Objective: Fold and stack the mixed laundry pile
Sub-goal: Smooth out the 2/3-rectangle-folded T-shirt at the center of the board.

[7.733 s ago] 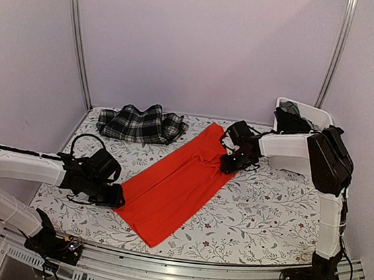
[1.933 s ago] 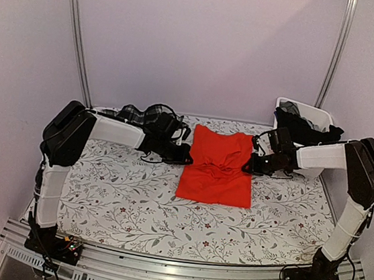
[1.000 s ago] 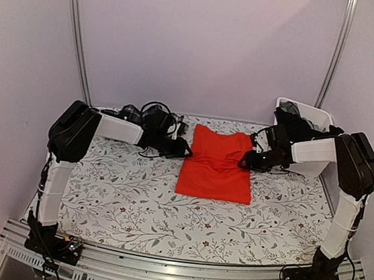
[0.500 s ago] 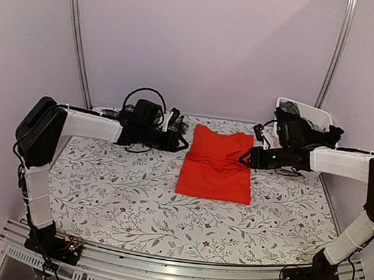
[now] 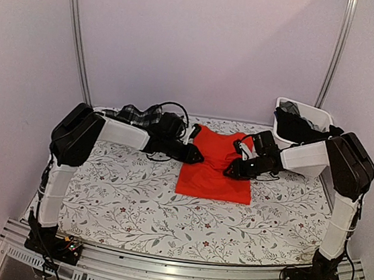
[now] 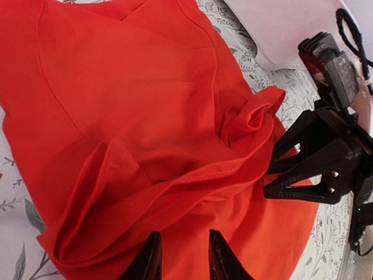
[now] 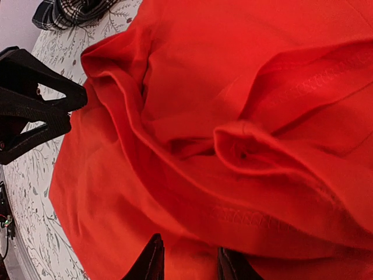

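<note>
The bright orange-red garment (image 5: pixel 214 170) lies folded in the middle of the table, its far half rumpled into loose folds (image 6: pixel 175 151). My left gripper (image 5: pixel 196 156) is open over its left edge, with cloth showing between the fingers in the left wrist view (image 6: pixel 183 262). My right gripper (image 5: pixel 229 172) is open over its right side (image 7: pixel 189 265). Each wrist view shows the other gripper with its jaws spread at the cloth's edge, the right gripper (image 6: pixel 270 174) and the left gripper (image 7: pixel 78 108). The black-and-white plaid garment (image 5: pixel 136 115) lies at the back left. Dark garments (image 5: pixel 297 124) sit in the bin.
A white plastic bin (image 5: pixel 322 115) stands at the back right corner. The floral tablecloth (image 5: pixel 132 201) covers the table. Metal frame posts (image 5: pixel 77 39) rise at the back. The plaid garment also shows at the top left of the right wrist view (image 7: pixel 70 11).
Both grippers have come down and inward from the garment's far corners onto its upper half. The orange-red garment, earlier spread long, now lies folded short with its far part bunched.
</note>
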Motion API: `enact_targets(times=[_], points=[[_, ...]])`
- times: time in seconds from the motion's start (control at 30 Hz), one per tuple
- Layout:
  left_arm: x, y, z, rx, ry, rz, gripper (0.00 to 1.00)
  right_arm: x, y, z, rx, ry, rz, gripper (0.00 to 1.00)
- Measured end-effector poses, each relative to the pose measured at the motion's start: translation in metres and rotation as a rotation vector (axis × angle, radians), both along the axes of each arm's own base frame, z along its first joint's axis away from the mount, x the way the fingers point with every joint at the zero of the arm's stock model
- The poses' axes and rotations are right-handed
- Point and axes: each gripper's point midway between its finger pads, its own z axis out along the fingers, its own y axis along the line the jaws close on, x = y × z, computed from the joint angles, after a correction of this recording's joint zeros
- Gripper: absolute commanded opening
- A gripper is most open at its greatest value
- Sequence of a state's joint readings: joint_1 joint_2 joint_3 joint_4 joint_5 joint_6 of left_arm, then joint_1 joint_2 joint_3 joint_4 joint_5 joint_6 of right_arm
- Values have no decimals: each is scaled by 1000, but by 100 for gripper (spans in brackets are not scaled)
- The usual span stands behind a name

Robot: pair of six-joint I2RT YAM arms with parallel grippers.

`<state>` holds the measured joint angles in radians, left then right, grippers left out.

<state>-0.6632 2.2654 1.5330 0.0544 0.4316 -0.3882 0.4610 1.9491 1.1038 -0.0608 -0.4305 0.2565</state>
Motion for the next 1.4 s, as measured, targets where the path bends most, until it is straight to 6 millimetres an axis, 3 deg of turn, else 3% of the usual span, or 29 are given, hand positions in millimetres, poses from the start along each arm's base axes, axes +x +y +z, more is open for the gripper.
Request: enact_targets(times=[0.23, 0.37, 0.53, 0.67, 0.77, 0.87, 0.93, 1.0, 1.13, 1.27, 1.4], points=[[35, -8, 0, -14, -19, 21, 31, 46, -3, 8, -1, -60, -47, 31], [56, 1, 3, -12, -22, 51, 40, 75, -15, 10, -2, -86, -90, 34], [73, 27, 10, -7, -27, 113, 55, 87, -24, 5, -18, -83, -106, 51], [55, 52, 21, 6, -11, 131, 59, 59, -30, 17, -1, -64, -96, 60], [25, 57, 41, -19, -16, 100, 59, 26, -29, 56, 45, -86, -72, 59], [-10, 38, 61, -73, -28, 18, 58, 6, -13, 107, 132, -174, -20, 57], [-35, 18, 65, -110, -22, -50, 57, -8, 2, 124, 192, -208, 26, 55], [-62, 0, 58, -129, 5, -114, 55, -22, 14, 115, 232, -180, 63, 54], [-104, -22, 34, -148, 85, -204, 54, -60, 16, 51, 251, 14, 73, 51], [-121, -16, 8, -150, 165, -206, 53, -87, 5, 2, 234, 172, 40, 50], [-131, 1, -18, -127, 231, -173, 53, -92, 0, -4, 254, 182, 27, 48]])
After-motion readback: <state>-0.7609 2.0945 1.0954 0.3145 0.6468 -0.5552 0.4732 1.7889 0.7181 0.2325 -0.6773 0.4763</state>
